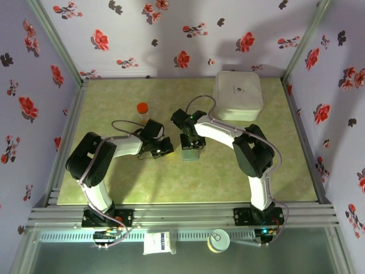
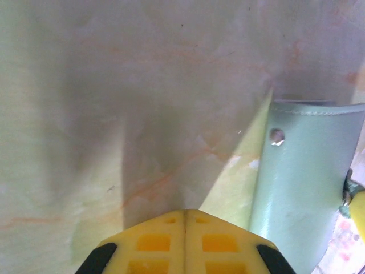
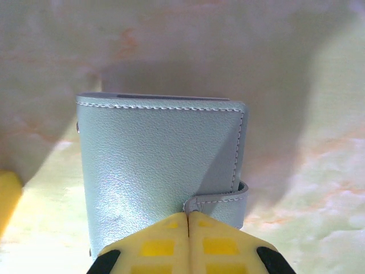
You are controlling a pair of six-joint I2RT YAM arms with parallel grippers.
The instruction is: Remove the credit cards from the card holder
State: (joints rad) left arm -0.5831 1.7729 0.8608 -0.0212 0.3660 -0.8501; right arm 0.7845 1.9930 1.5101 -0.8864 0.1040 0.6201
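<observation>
White, one small packet (image 1: pixel 159 242) lies on the grey ledge (image 1: pixel 302 251) in front of the arm bases, with one round tin (image 1: pixel 218 240) near it on the right. Beyond them, on the green marbled table (image 1: pixel 171 185), two arms bend inward toward the middle.

The left gripper (image 2: pixel 184 216) has its yellow fingers pressed together with nothing between them. It points at bare table just left of the one card holder (image 3: pixel 159 154). That holder lies mid-table, folded closed, with one strap (image 3: pixel 219 200) wrapped round its edge; what is inside cannot be told.

The right gripper (image 3: pixel 187 217) is likewise closed tight, its tips meeting at the end of that strap on the holder's upper face. Whether they pinch the strap cannot be told.

Farther back, left of centre, one small bottle (image 1: pixel 142 111) with an orange cap stands upright, its contents unclear. Farthest, at the back right, sits one large white square box (image 1: pixel 238 95), lid on, well apart from the holder.
</observation>
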